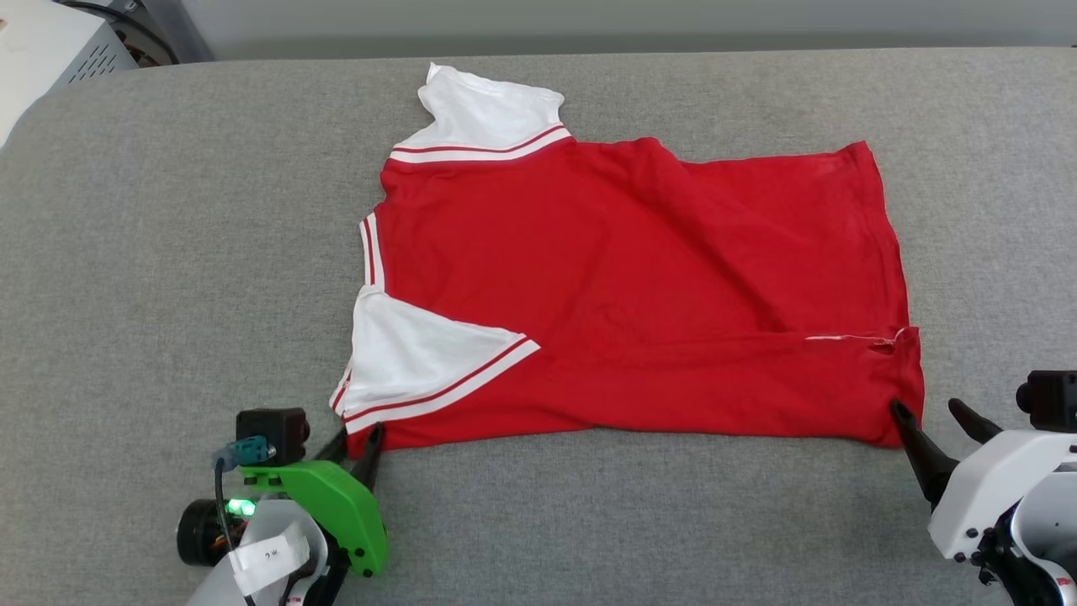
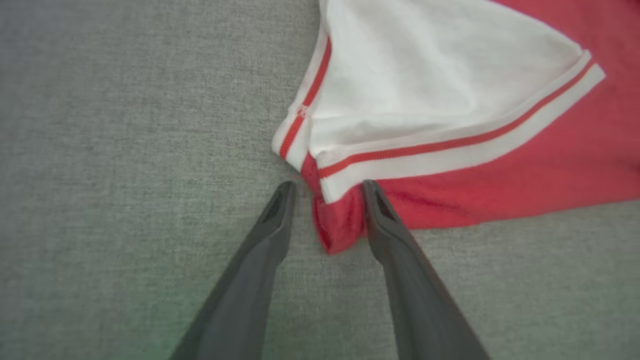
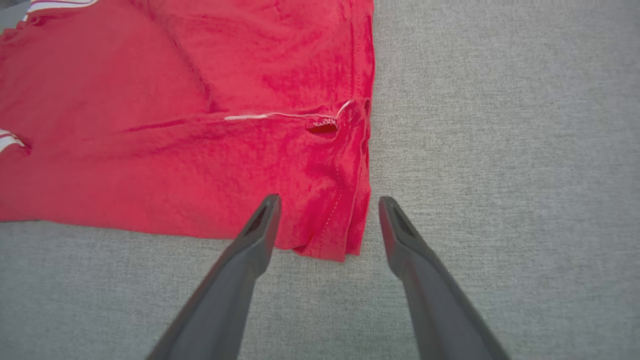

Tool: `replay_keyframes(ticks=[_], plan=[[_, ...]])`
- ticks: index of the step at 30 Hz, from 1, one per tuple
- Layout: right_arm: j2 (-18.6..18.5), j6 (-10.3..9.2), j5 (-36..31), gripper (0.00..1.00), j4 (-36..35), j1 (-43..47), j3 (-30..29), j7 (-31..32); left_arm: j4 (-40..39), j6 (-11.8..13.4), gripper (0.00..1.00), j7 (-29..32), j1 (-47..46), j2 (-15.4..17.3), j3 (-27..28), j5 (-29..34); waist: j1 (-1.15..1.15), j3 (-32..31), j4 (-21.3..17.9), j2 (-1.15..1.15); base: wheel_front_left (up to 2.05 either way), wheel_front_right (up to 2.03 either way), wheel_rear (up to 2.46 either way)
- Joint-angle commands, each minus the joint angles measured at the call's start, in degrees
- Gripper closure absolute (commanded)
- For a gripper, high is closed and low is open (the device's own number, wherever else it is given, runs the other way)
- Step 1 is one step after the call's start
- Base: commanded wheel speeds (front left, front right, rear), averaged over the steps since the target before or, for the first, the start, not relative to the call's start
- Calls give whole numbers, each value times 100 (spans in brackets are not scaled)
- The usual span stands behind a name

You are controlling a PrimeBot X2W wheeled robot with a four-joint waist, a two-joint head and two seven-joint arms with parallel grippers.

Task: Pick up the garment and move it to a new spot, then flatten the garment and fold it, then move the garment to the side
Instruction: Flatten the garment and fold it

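Garment (image 1: 639,278): you have the red shirt with white sleeves spread over the middle of the grey counter (image 1: 168,252). Its collar end is toward the robot's left and its hem toward the right.
Near edge: a strip of red is turned over along the side closest to the robot. A line of white stitching shows at the hem end.
Near sleeve: it is folded in over the red body, with its striped cuff running on a slant.
Far sleeve: it sticks out past the far edge, wrinkled.
Left tool (image 1: 360,436): it sits at the near collar-side corner. In your left wrist view the left tool (image 2: 328,195) has its fingers partly apart, straddling the red corner of the garment (image 2: 500,190) just below the cuff. One finger touches the cloth and the other stands just beside it. The cloth is not pinched.
Right tool (image 1: 928,408): it sits at the near hem corner. In your right wrist view the right tool (image 3: 328,201) is spread wide, with the corner of the garment (image 3: 200,125) between its fingers. One finger is over the cloth and the other is over bare counter.
Contact with counter: cannot tell for either tool.
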Motion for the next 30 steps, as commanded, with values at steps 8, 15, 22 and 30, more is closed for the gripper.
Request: replay_keyframes(ticks=[8, 15, 22, 30], plan=[[-108, -5, -178, 0, 156, -38, -169, 64, -104, -246, 100, -22, 247, -124, -182, -164, 0, -238, 277, 61, 0, 0, 0], [-115, -5, -251, 0, 582, -62, -361, 192, -877, -283, 100, -93, 358, -76, -176, -217, 0, -243, 560, 61, 0, 0, 0], [32, -5, -344, 0, 1083, -171, -493, 383, -1269, -273, 100, -29, 438, -29, -219, -247, 0, -133, 710, 61, 0, 0, 0], [-48, -5, -239, 100, 1480, -204, -454, 386, -1264, -266, 100, -3, 480, 67, -280, -189, 0, -80, 745, 61, 0, 0, 0]])
